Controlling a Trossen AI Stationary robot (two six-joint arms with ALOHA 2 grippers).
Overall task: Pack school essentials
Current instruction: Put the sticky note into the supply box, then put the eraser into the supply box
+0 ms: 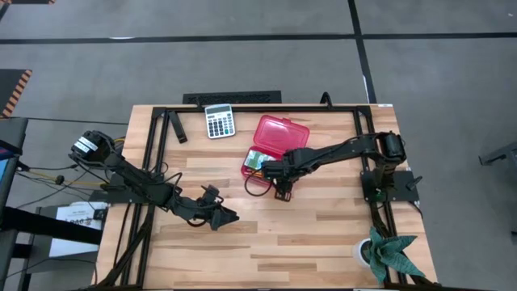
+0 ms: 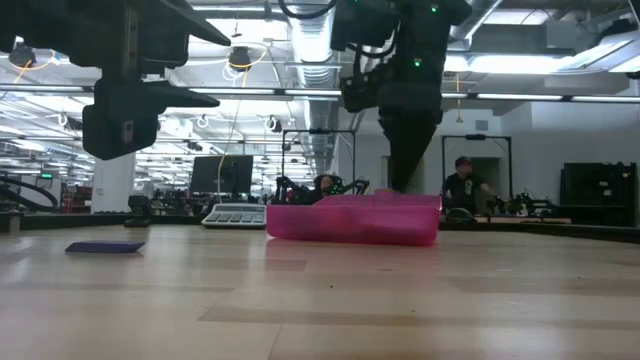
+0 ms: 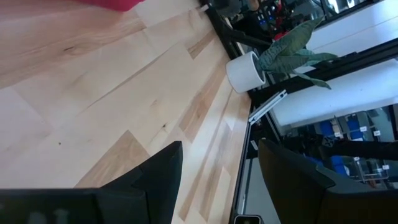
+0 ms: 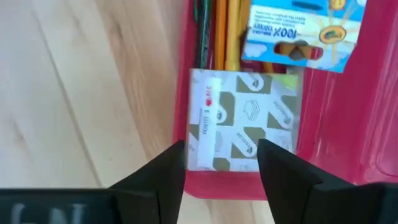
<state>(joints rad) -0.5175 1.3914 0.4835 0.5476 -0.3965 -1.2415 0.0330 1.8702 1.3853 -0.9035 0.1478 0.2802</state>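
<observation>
The red translucent case (image 1: 275, 145) lies open on the table. Its tray (image 4: 348, 124) holds orange and yellow pencils (image 4: 227, 31), a dark green pen (image 4: 200, 28), a blue carton (image 4: 298, 34) and a small white patterned box (image 4: 245, 127). A lime-green edge (image 4: 289, 78) shows under the carton. The scissors are out of view. My right gripper (image 1: 283, 191) (image 4: 221, 165) is open and empty above the tray's near end, over the white box. My left gripper (image 1: 226, 217) (image 3: 217, 180) is open and empty over the table at the near left.
A grey-white calculator (image 1: 219, 121) lies at the far edge, left of the case, with a black bar (image 1: 176, 127) further left. A potted plant (image 1: 388, 250) in a white pot (image 3: 242, 71) stands at the near right corner. Bare wood lies between the grippers and the near edge.
</observation>
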